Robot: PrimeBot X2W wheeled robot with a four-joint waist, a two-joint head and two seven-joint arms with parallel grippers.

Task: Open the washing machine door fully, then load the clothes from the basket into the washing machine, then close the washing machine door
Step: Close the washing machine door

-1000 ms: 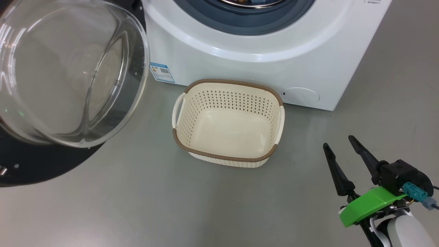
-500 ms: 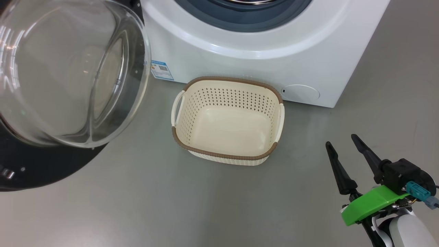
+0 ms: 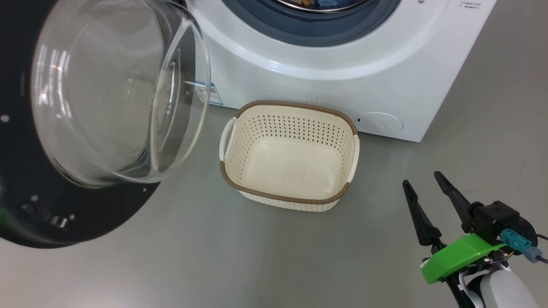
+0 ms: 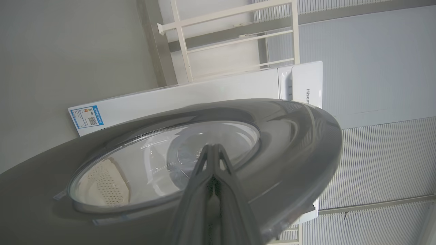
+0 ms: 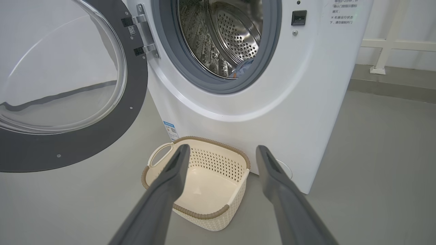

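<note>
left end effector (image 4: 213,148) together | right end effector (image 3: 421,178) apart | basket (image 3: 295,126) before washing machine (image 3: 299,83)

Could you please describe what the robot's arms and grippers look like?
The right gripper has two long, tapering black fingers on a black block, with a bright green cover, a teal cable connector and a pale forearm. The left gripper has the same slim dark fingers.

The floor (image 3: 265,265) before me is smooth matt grey, evenly lit, with a soft pale sheen. In my right wrist view a darker grey strip (image 5: 391,86) runs along the foot of a white wall (image 5: 419,20), with a cream-white rail frame (image 5: 391,44) standing on it. My left wrist view has pale ribbed wall panels (image 4: 381,160).
</note>
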